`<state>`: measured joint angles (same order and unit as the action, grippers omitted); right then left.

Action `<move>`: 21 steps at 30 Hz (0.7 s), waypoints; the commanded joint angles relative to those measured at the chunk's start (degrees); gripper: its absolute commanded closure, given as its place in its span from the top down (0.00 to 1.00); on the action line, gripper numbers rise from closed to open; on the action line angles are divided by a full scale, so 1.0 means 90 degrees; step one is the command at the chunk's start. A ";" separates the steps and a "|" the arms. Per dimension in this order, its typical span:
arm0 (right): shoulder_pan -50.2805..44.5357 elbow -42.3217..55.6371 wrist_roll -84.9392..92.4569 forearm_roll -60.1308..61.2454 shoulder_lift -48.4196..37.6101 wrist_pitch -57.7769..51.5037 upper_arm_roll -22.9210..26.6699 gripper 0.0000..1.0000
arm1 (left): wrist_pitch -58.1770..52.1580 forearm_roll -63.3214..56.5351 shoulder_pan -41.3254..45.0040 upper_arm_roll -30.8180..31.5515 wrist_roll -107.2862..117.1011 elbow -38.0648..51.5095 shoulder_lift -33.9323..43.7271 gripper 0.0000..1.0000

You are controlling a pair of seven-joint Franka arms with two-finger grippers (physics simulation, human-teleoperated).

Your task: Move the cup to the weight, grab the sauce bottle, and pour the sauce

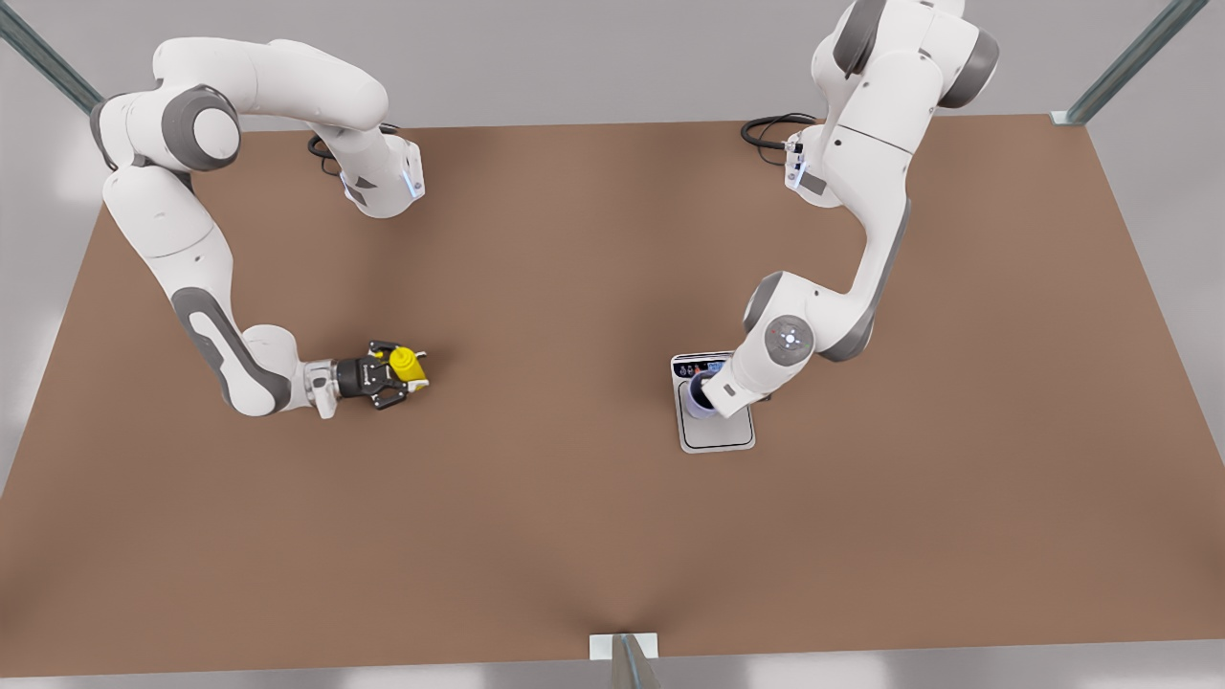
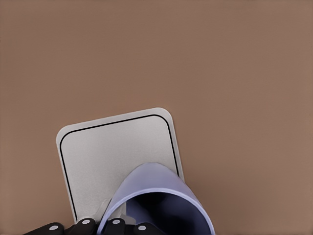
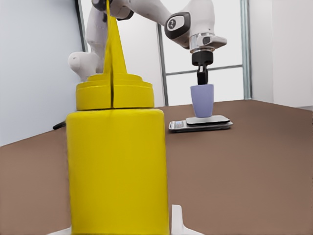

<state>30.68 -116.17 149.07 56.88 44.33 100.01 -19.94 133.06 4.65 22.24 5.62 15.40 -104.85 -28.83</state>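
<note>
We see the brown worktop [image 1: 574, 526] filling the front view. Right of centre lies the weight [image 1: 716, 431], with the left end effector [image 3: 201, 82] gripping the cup [image 3: 202, 100] by its rim; the cup looks to be upright on the plate. At centre left the right end effector [image 1: 407, 375] is closed on the sauce bottle [image 1: 407, 362], one finger on each side. The bottle stands upright, long axis vertical, nozzle up. We judge carrying it toward the frame's right comes next.
</note>
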 commanded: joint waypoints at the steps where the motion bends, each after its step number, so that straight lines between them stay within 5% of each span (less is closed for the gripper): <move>1: 0.0000 -0.0002 -0.0039 0.0018 -0.0062 -0.0009 -0.0010 0.43 | 0.0000 0.0343 0.0000 0.0001 -0.0022 0.0000 0.0000 0.21; 5: 0.0117 -0.0071 -0.0595 0.0028 -0.0550 -0.0029 -0.0332 0.43 | 0.0000 0.0324 0.0000 -0.0009 -0.0022 0.0000 -0.0010 0.28; 6: 0.0009 -0.0022 -0.0967 0.0057 -0.0813 0.0010 -0.0469 0.43 | 0.0000 0.0324 0.0000 -0.0009 -0.0022 0.0000 -0.0010 0.43; 7: 0.0029 0.0008 -0.1397 0.0087 -0.0931 0.0362 -0.0859 0.43 | 0.0000 0.0314 0.0000 -0.0028 -0.0032 0.0000 -0.0010 0.81; 8: 0.0009 0.0105 -0.1709 0.0087 -0.0970 0.0586 -0.1172 0.43 | 0.0000 0.0187 0.0000 -0.0028 -0.0022 -0.0010 -0.0020 0.94; 10: -0.0126 0.0339 -0.2421 0.0087 -0.0990 0.1113 -0.1690 0.43 | 0.0000 0.0187 0.0000 -0.0028 -0.0022 0.0000 -0.0020 0.98; 17: -0.2187 0.1667 -0.4512 -0.0021 -0.1029 0.2325 -0.1602 0.43 | -0.0009 0.0177 -0.0020 -0.0087 -0.0022 0.0029 0.0000 0.98; 21: -0.3760 0.2331 -0.5439 -0.0040 -0.1029 0.2686 -0.0645 0.43 | -0.0068 0.0177 -0.0020 -0.0107 0.0124 0.0147 0.0058 0.98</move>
<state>-4.99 -94.40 98.24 56.45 35.04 125.18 -25.46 132.45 6.33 22.06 4.66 16.52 -103.49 -28.17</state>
